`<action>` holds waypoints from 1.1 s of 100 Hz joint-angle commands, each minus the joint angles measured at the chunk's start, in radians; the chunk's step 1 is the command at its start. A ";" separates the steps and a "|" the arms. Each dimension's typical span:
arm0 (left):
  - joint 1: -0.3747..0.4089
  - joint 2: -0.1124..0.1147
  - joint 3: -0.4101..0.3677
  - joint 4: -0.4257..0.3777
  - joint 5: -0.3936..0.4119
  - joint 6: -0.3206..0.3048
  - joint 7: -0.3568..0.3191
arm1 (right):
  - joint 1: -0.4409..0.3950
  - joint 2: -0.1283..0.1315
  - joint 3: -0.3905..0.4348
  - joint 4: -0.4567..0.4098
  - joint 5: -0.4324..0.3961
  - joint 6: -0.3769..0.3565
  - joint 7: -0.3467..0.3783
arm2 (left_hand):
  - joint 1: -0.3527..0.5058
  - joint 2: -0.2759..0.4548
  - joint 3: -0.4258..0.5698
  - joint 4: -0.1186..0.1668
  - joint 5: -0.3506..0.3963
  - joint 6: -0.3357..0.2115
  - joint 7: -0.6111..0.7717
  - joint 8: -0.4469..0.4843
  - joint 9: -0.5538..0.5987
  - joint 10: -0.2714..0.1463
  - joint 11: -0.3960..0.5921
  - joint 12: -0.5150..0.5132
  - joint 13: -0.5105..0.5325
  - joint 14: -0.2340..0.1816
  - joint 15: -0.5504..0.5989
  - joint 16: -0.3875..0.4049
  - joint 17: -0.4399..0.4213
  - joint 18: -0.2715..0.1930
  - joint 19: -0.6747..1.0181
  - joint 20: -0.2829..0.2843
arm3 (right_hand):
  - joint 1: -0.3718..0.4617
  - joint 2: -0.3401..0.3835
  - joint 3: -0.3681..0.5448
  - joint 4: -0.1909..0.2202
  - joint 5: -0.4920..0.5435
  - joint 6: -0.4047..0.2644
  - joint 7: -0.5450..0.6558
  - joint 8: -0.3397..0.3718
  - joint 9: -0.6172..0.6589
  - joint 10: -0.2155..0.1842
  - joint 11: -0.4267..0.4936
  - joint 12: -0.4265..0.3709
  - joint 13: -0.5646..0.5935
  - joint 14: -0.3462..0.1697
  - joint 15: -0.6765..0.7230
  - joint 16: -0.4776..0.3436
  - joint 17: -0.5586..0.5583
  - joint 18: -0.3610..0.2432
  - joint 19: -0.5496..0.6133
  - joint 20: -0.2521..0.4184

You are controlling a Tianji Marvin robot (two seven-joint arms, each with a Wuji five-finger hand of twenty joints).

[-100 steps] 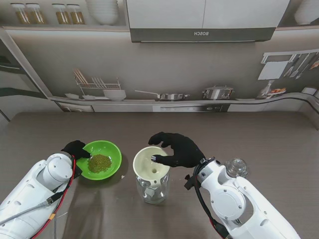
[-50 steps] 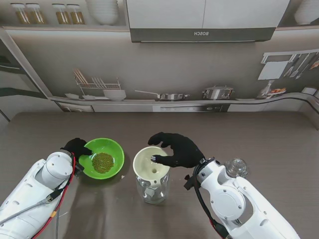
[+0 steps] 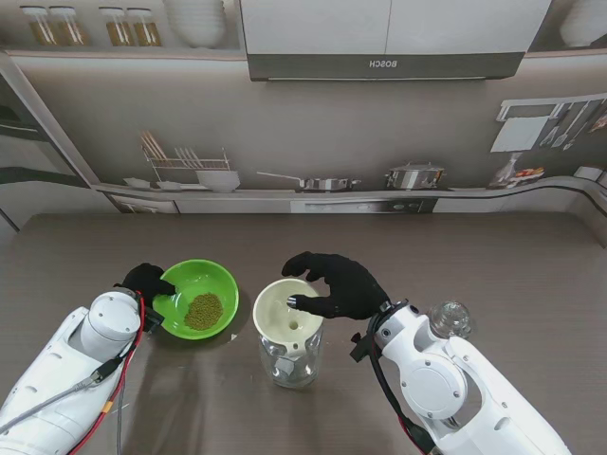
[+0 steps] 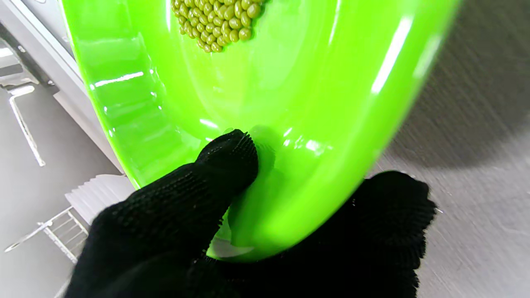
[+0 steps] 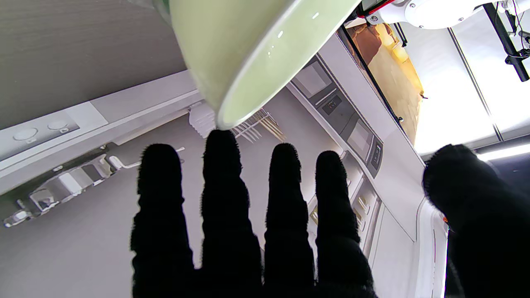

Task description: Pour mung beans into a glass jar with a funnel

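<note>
A green bowl (image 3: 193,281) of mung beans (image 3: 204,311) is tilted toward the funnel, with the beans lying on its low side. My left hand (image 3: 146,281) is shut on the bowl's left rim; the left wrist view shows my thumb (image 4: 225,159) inside the bowl (image 4: 314,103) and my fingers under it, with the beans (image 4: 215,20) farther along. A cream funnel (image 3: 285,309) sits in the mouth of the glass jar (image 3: 290,365). My right hand (image 3: 343,284) arches over the funnel's far right rim with its fingers spread. In the right wrist view one fingertip (image 5: 221,145) touches the funnel's rim (image 5: 244,54).
A glass jar lid (image 3: 449,319) lies on the table beside my right forearm. The brown table (image 3: 493,256) stretches to a printed kitchen backdrop behind it.
My left hand has carried the bowl a little to the right, toward the funnel, and tipped it more; the beans have slid to its low side. The right hand, funnel and jar have not moved.
</note>
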 commanded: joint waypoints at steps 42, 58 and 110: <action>0.003 -0.018 -0.021 -0.026 -0.044 -0.025 0.000 | -0.022 -0.001 -0.006 -0.034 -0.067 0.021 -0.008 | 0.177 0.071 0.114 0.071 0.106 -0.119 0.133 0.156 0.057 -0.022 0.025 0.003 0.019 0.006 -0.004 -0.014 0.039 0.013 0.007 0.001 | -0.058 0.020 0.001 0.028 -0.026 -0.016 -0.014 0.009 -0.037 -0.012 -0.021 -0.010 -0.022 -0.020 -0.016 -0.001 -0.038 -0.018 0.008 -0.017; 0.007 -0.016 -0.029 -0.047 -0.049 -0.024 -0.006 | -0.035 0.002 -0.008 -0.057 -0.108 0.031 -0.018 | 0.176 0.071 0.115 0.072 0.109 -0.116 0.122 0.158 0.059 -0.017 0.026 0.004 0.020 0.009 -0.002 -0.011 0.039 0.017 0.008 0.004 | -0.063 0.020 -0.025 0.030 -0.034 -0.022 -0.024 0.008 -0.050 -0.013 -0.025 -0.010 -0.033 -0.022 -0.019 -0.001 -0.049 -0.020 0.000 -0.016; 0.022 -0.006 -0.066 -0.171 -0.057 -0.004 -0.039 | -0.037 0.000 -0.028 -0.060 -0.155 0.033 -0.053 | 0.175 0.067 0.117 0.074 0.115 -0.104 0.098 0.151 0.066 0.001 0.023 0.001 0.020 0.026 0.010 -0.005 0.042 0.034 0.020 0.010 | -0.067 0.023 -0.062 0.040 -0.087 -0.023 -0.053 0.016 -0.119 -0.016 -0.038 -0.013 -0.102 -0.015 -0.059 -0.022 -0.086 -0.016 -0.054 -0.026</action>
